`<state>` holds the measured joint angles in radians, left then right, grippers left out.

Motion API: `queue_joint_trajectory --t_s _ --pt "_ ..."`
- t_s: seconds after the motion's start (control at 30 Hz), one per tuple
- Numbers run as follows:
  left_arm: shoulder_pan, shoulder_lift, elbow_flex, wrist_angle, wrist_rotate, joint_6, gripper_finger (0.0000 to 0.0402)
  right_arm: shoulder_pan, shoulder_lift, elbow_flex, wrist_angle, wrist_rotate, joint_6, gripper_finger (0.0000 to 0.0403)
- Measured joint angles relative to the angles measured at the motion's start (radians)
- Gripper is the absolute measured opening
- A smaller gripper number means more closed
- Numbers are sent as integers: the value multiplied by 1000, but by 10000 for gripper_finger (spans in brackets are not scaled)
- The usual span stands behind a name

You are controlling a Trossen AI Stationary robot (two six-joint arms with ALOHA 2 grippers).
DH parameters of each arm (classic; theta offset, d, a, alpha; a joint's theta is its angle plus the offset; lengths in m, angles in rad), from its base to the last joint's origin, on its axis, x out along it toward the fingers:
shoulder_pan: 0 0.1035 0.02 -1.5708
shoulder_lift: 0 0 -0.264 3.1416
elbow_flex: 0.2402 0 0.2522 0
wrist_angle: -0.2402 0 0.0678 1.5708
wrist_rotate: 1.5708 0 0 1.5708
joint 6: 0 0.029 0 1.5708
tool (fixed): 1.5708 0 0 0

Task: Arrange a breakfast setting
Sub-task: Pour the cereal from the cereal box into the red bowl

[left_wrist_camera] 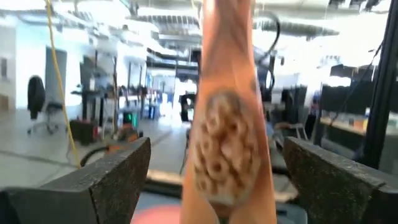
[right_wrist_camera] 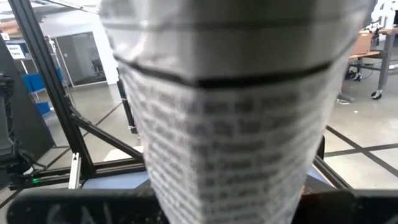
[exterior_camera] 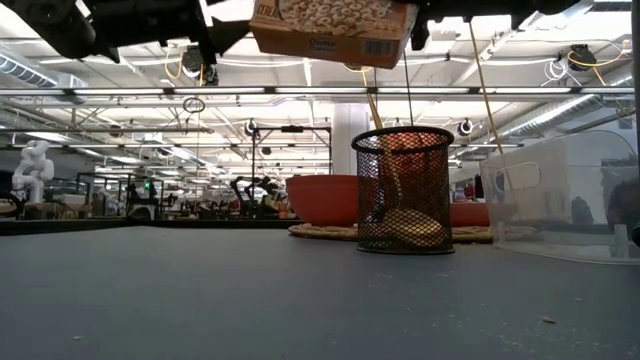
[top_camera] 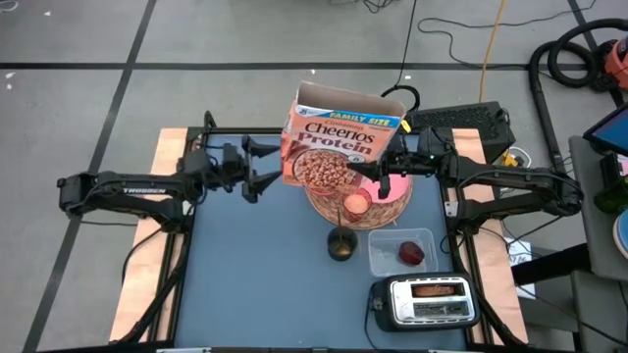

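Nearest the front of the table (top_camera: 245, 284), the toaster (top_camera: 424, 301) and fruit tub (top_camera: 402, 250) wait. Beyond, the right hand (top_camera: 371, 170) seemingly clenches the Cheerios box (top_camera: 332, 145) aloft over the wicker mat's (top_camera: 324, 202) pink bowl (top_camera: 391, 188), likely for pouring; the left hand (top_camera: 260, 169) stands released beside it.

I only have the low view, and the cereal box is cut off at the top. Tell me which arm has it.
Observer: The right gripper holds the cereal box, lifted above the wicker mat.
Operator: Report the left gripper.
Observer: The left gripper is open at the box's other side, with gaps showing to both fingers.
Operator: Check the tub; it's cloudy from here.
Observer: One dark red fruit lies in the clear tub.
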<state>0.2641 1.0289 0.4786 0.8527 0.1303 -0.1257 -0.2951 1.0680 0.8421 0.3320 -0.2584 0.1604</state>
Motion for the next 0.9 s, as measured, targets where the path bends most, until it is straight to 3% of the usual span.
queue_joint_trajectory --t_s 0.3,0.57,0.9 --pt "6 -14 2 185 -1 8 372 1 12 0 -45 -5 2 93" --pt "4 -6 2 194 -1 13 372 2 58 0 -16 -13 6 93" --pt "1 34 3 185 -1 -19 372 3 180 0 169 -61 36 93"
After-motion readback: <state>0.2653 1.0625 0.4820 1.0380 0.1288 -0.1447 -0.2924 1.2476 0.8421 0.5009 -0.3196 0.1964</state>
